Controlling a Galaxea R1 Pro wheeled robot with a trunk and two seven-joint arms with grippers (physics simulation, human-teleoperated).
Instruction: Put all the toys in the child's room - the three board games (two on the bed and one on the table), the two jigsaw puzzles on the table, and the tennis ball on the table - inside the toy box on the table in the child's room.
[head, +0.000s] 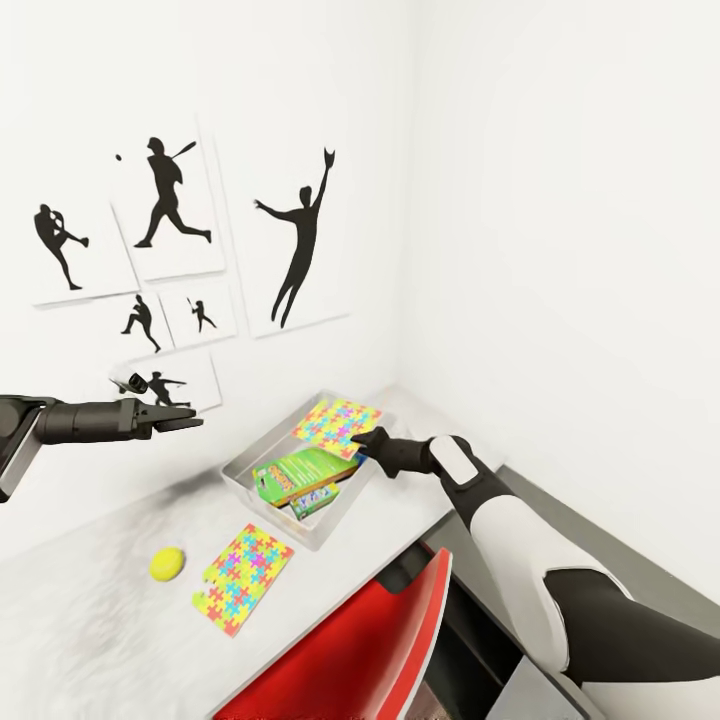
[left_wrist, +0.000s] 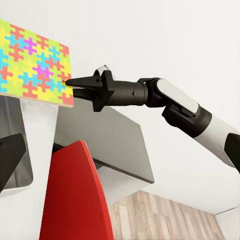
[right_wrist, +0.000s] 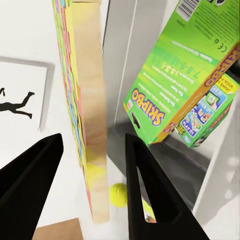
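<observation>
The light grey toy box (head: 238, 472) stands on the white table (head: 90, 630) near the corner. Two green board games (head: 300, 472) lie in it, also seen as (right_wrist: 185, 80). One jigsaw puzzle (head: 335, 425) leans on the box's far end. My right gripper (head: 362, 440) is at that puzzle's edge (right_wrist: 87, 100), open, with the edge between its fingers (right_wrist: 30, 185) and a small gap on each side. A second jigsaw puzzle (head: 243, 578) lies flat on the table beside the tennis ball (head: 167, 563). My left gripper (head: 178, 420) hovers empty, high and left of the box.
A red chair back (head: 370, 650) stands at the table's front edge, below my right arm. The lower grey side desk (left_wrist: 115, 140) runs along the right wall. Silhouette posters (head: 165, 205) hang on the wall behind the table.
</observation>
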